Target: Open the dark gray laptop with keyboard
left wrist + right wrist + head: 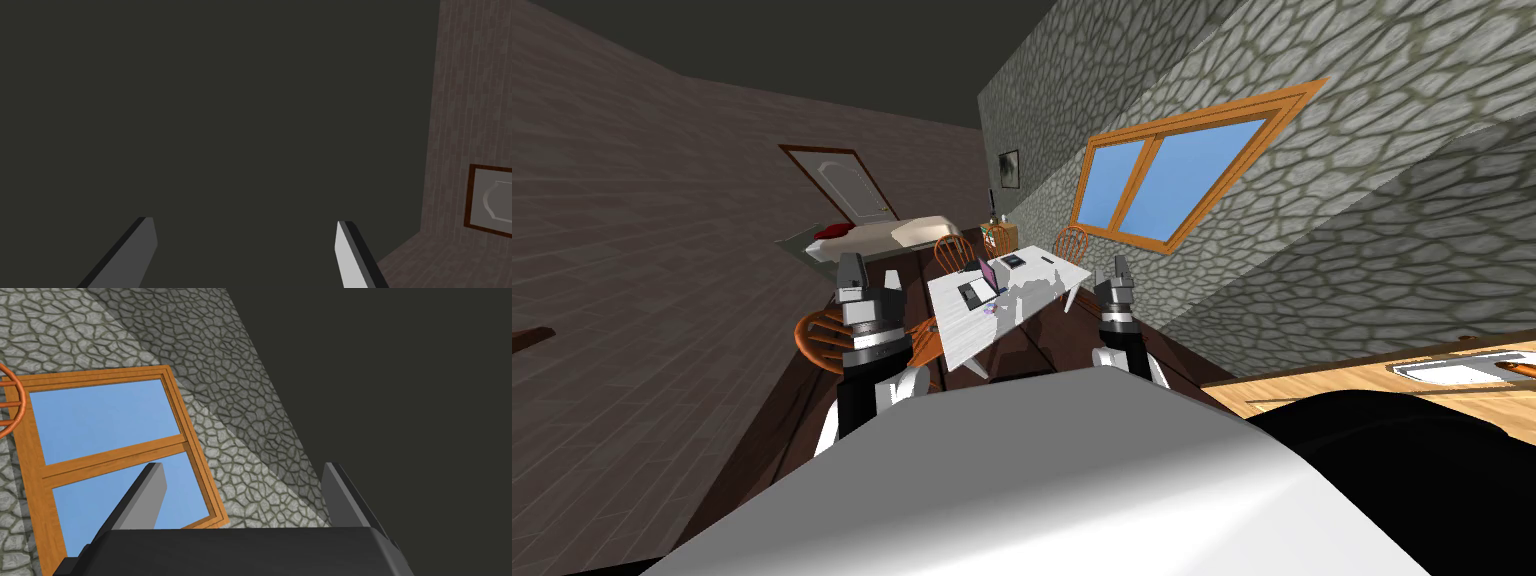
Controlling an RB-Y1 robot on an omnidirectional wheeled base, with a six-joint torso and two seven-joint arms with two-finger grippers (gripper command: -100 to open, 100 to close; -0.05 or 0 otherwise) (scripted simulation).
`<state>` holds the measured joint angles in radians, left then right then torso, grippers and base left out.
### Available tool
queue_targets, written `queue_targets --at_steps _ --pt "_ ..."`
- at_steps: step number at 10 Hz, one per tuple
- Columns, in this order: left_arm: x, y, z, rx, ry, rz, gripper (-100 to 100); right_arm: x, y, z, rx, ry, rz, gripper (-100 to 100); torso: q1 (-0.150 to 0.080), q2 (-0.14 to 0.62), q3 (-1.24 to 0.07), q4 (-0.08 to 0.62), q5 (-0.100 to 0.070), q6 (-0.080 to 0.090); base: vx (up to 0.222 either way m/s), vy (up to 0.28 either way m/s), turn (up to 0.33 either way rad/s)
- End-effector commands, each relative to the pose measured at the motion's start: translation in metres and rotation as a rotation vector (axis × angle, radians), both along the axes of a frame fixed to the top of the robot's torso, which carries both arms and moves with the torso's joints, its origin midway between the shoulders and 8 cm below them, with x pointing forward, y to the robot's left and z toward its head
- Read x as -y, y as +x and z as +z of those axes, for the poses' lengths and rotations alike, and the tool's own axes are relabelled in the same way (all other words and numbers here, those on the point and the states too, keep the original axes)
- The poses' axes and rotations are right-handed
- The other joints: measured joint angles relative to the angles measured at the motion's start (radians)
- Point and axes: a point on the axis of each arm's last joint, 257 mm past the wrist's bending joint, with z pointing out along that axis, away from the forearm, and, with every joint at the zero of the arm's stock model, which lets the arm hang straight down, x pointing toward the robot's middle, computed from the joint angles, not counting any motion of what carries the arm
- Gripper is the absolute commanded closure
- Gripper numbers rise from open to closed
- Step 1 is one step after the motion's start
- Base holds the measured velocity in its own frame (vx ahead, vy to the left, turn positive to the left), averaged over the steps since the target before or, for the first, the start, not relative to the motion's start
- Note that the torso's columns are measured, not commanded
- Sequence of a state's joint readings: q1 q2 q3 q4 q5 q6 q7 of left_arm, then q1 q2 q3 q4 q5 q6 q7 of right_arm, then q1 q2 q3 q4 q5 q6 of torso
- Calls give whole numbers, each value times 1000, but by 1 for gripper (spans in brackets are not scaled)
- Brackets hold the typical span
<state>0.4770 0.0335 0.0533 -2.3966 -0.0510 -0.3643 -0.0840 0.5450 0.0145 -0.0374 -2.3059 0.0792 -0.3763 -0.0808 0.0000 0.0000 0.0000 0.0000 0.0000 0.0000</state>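
Observation:
A dark laptop (982,282) rests on a white table (1032,298) ahead of me, its lid raised with a purple screen facing the keyboard. My left gripper (849,265) is held up to the left of the table, well short of it. Its fingers (345,255) stand open with nothing between them. My right gripper (1119,266) is raised at the table's right side, also apart from the laptop. Its two fingers (150,493) are open and empty.
Orange wooden chairs (952,250) ring the table, one (822,340) close by my left arm. Small flat items (1012,260) lie on the tabletop. A bed (882,235) and a door (852,185) stand behind. A wooden counter (1312,385) with a sink (1452,368) is at my right.

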Motion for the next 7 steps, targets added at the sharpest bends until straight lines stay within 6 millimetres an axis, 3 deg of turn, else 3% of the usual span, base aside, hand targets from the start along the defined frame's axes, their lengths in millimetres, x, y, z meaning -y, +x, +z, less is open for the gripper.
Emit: queue_targets --at_steps 1,7 --pt "0 0 0 0 0 0 0 0 0 0 0 0 0 0 0 40 -82 41 0 0 0 0 0" --pt "0 0 0 0 0 0 0 0 0 0 0 0 0 0 0 470 -939 470 0 0 0 0 0"
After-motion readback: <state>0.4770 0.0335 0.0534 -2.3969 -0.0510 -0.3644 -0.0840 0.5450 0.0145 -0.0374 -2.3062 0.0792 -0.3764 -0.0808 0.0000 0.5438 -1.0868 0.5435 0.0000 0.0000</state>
